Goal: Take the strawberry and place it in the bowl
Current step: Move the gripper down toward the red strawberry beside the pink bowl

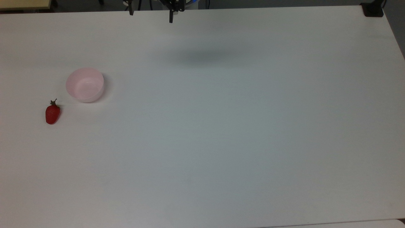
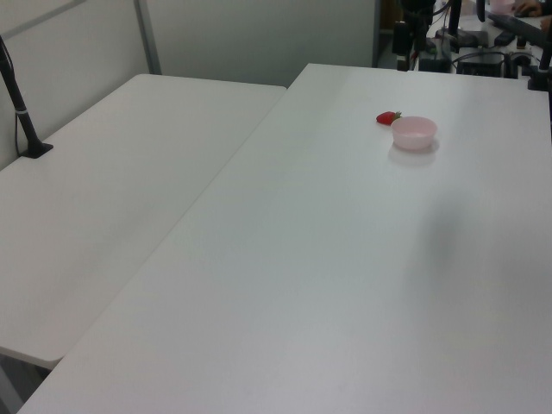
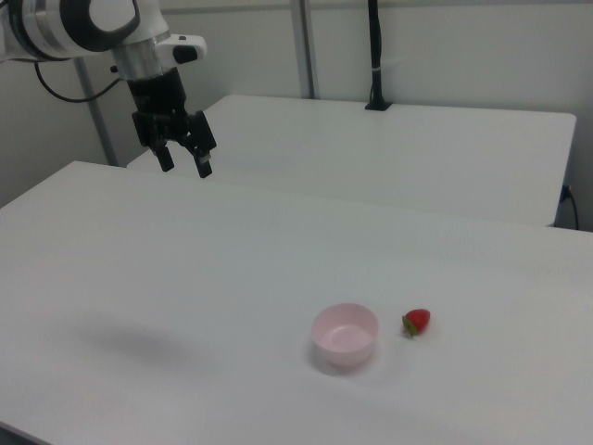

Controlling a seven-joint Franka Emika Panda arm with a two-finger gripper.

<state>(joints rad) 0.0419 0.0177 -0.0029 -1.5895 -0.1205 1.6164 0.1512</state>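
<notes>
The strawberry lies on the white table near the top view's left edge, red with a dark green cap pointing toward the bowl. The pale pink bowl stands upright a short way from it, apart from it and with nothing inside. In the right view the strawberry is just right of the bowl; in the left view the strawberry is just left of the bowl. My gripper hangs high above the table's far side, open, holding nothing, far from both. Its fingers reach into the top view's upper edge.
A second white table adjoins this one, with a black pole clamped at its far edge. A black clamp sits at the top view's upper right corner. Cables and equipment stand beyond the table in the left view.
</notes>
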